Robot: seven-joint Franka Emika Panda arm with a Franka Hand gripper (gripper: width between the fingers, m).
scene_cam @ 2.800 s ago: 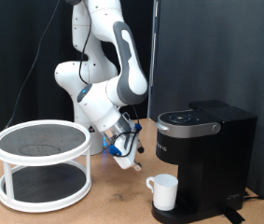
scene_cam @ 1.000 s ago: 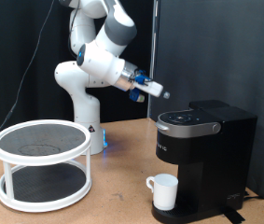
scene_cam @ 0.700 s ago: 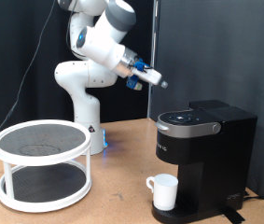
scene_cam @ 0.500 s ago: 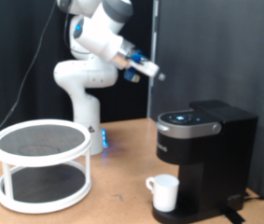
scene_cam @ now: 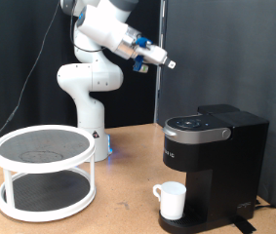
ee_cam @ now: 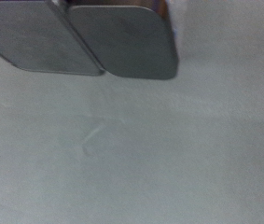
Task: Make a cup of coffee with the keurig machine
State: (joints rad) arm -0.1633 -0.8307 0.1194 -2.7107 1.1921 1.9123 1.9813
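The white cup (scene_cam: 171, 201) stands upright on the drip base of the black keurig machine (scene_cam: 214, 161), under its spout, handle toward the exterior view's left. The machine's rounded lid is down. My gripper (scene_cam: 168, 63) is high in the air, well above and to the exterior view's left of the machine, pointing toward the exterior view's right. In the wrist view its two grey fingers (ee_cam: 122, 42) lie pressed side by side with nothing between them, against a plain pale background. No pod shows.
A white two-tier round stand (scene_cam: 44, 172) with dark mesh shelves sits at the exterior view's left on the wooden table (scene_cam: 128, 210). The arm's white base (scene_cam: 89, 97) stands behind it. A black curtain hangs behind the machine.
The gripper has risen from low beside the cup and machine to high above the machine, swinging to point toward the exterior view's right. Cup and machine have not moved.
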